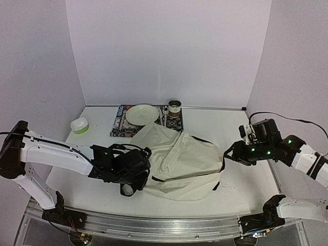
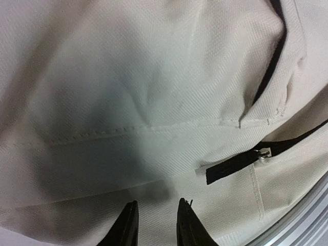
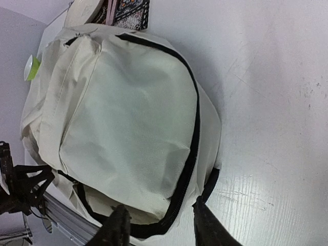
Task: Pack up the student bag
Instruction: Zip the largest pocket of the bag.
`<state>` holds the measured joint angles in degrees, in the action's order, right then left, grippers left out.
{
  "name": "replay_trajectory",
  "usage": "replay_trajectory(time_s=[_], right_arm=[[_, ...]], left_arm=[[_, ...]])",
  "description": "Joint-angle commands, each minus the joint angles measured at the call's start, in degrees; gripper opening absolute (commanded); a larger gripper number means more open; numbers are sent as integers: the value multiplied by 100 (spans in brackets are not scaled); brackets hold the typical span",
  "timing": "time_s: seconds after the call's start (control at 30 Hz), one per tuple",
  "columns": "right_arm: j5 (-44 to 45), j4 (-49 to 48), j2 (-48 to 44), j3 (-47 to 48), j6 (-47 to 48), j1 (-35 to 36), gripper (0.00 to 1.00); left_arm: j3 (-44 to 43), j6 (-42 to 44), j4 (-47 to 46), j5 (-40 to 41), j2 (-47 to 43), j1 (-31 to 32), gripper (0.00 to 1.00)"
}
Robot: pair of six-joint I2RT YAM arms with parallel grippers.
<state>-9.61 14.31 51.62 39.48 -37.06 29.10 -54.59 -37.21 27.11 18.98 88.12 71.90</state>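
- Left gripper [image 2: 157, 206] is right down on the student bag [image 1: 179, 163]. Its 2 fingers stand a narrow gap apart with nothing pinched between them, only cream fabric beyond the tips.
- Ahead of those fingers a stitched seam runs across. Off to their right sits a black zip with a silver zip pull [image 2: 264, 152].
- Right gripper [image 3: 160, 205] has its fingers spread wide and released, straddling the bag's black-trimmed edge. I cannot tell if either finger touches it.
- A black strap loop [image 3: 210, 182] pokes out just beside the finger on the right of that wrist view.
- The bag lies slumped on the white table [image 1: 241, 179] between the 2 grippers. Its bulk stretches away in front of the right one.
- Well beyond both tools, past the bag's far corner: a pale plate [image 1: 142, 114] on a patterned mat [image 1: 119, 124], and a small cup [image 1: 175, 107] beside it.
- A green-and-white bowl [image 1: 79, 124] sits far ahead of the left gripper, well apart from it.
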Motion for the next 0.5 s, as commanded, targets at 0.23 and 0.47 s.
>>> replay_trajectory(time_s=[0.23,0.47], right_arm=[[2415,723,-920,426,1212,-8,96],[3742,1081,-1672,464,1696,-10,98]], left_arm=[[-780,537,195,1072,-1058,-1090,76],[-482,668,126,918,-2242,-2601,100]])
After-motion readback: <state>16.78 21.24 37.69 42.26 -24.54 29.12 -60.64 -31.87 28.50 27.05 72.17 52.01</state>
